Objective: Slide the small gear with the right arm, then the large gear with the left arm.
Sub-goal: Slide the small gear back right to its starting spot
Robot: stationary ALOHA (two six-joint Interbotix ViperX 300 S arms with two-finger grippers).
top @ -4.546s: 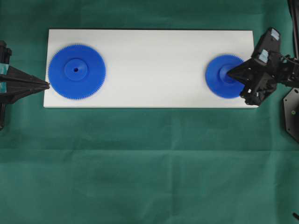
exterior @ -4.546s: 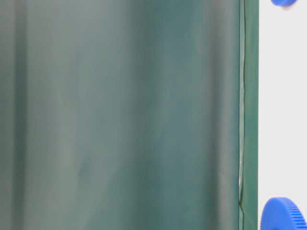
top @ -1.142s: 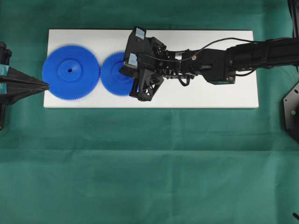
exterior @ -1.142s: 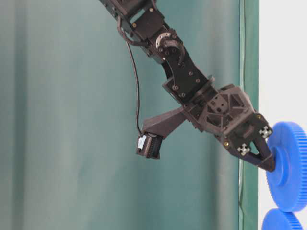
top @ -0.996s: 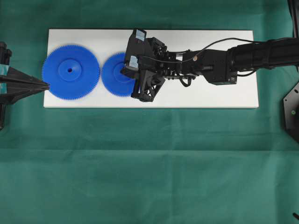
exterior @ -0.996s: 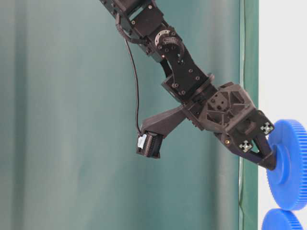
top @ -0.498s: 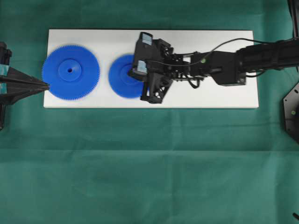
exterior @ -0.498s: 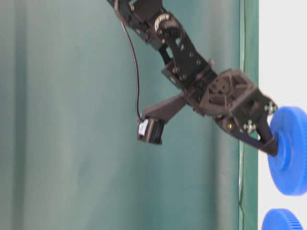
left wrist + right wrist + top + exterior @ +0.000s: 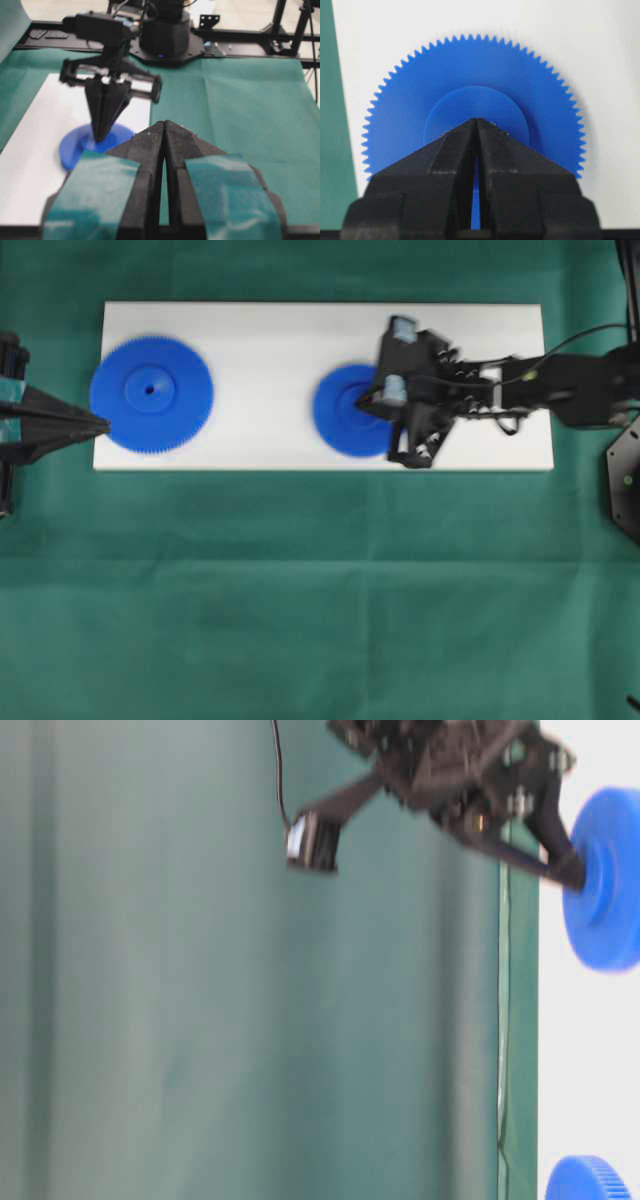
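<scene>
Flat white rectangular board (image 9: pixel 270 340) lying on green cloth (image 9: pixel 320 590). Widest blue plastic toothed gear (image 9: pixel 151 393) resting near the board's left end. Narrower blue plastic toothed gear (image 9: pixel 345 410) sitting mid-board, well apart from the wide one. Black right gripper (image 9: pixel 362 405) with fingers pressed together, tip planted on that gear's raised hub (image 9: pixel 465 107). Black teal-taped left gripper (image 9: pixel 103 424) pressed together too, pointing at the board's left edge, just beside the wide gear.
</scene>
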